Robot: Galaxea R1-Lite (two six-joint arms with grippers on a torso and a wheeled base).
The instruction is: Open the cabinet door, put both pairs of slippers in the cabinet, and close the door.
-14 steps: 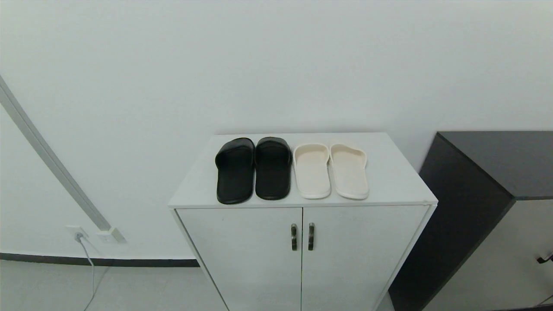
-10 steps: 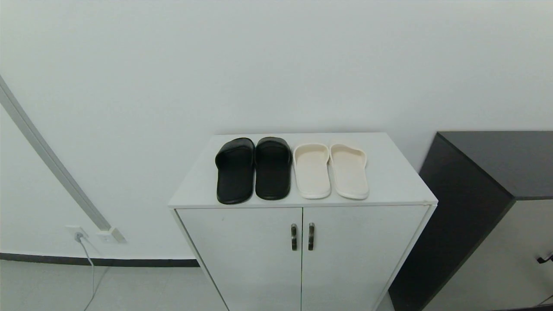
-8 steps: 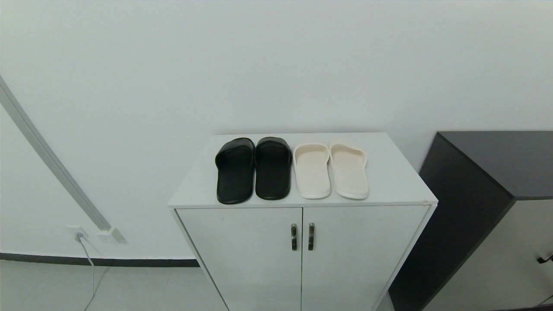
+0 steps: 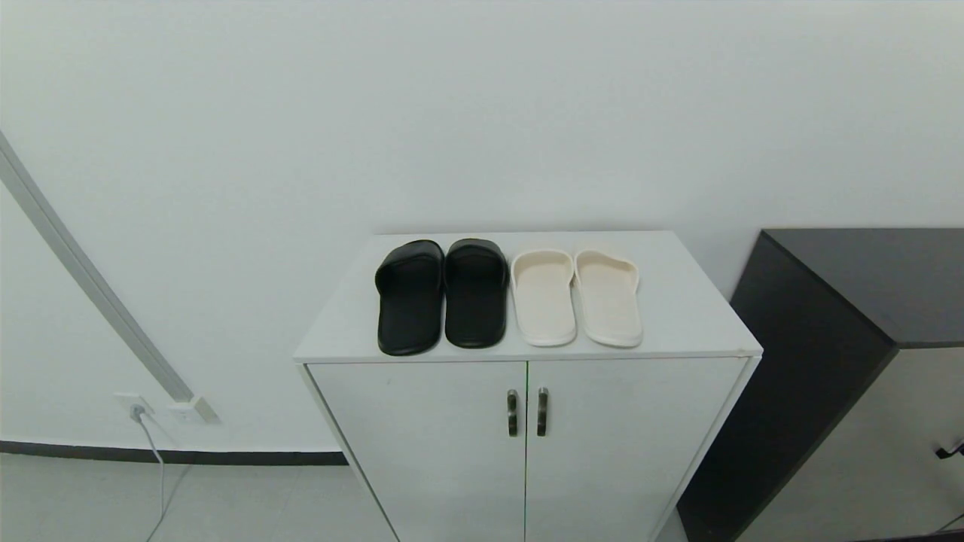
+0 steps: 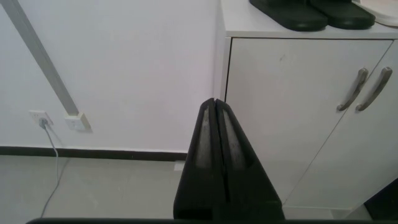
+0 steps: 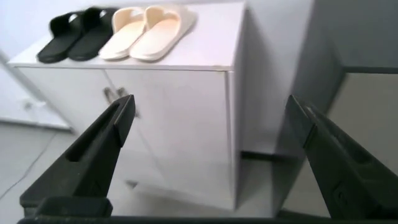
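Nothing in the head view has moved since the earlier frames: from my end the head view holds steady and the slippers lie where they were.

The cabinet (image 4: 700, 316) sits in the lower middle of the head frame, against the white wall. Its two doors meet flush at the centre, both shut. The left handle (image 4: 513, 412) and right handle (image 4: 541, 412) stand upright just beside each other, one on each side of the seam.

Both pairs are on the cabinet top, toes toward the wall. The black pair (image 4: 410, 301) lies left of centre and the white pair (image 4: 542, 301) right of centre. Within each pair the two slippers touch, and the inner black slipper lies just beside the inner white one. All four heels stop just short of the front edge.

My left pincer (image 5: 214, 137) has its fingers pressed together with nothing between them. It hangs in front of the cabinet's left front corner, well apart from it. My right pincer (image 6: 208, 106) is spread wide and holds nothing. I see the cabinet's right front corner between its fingers, well apart from them.

A dark cabinet (image 4: 813, 354) stands at the right edge of the head frame. A socket (image 4: 135, 406) with a cable sits at the lower left.
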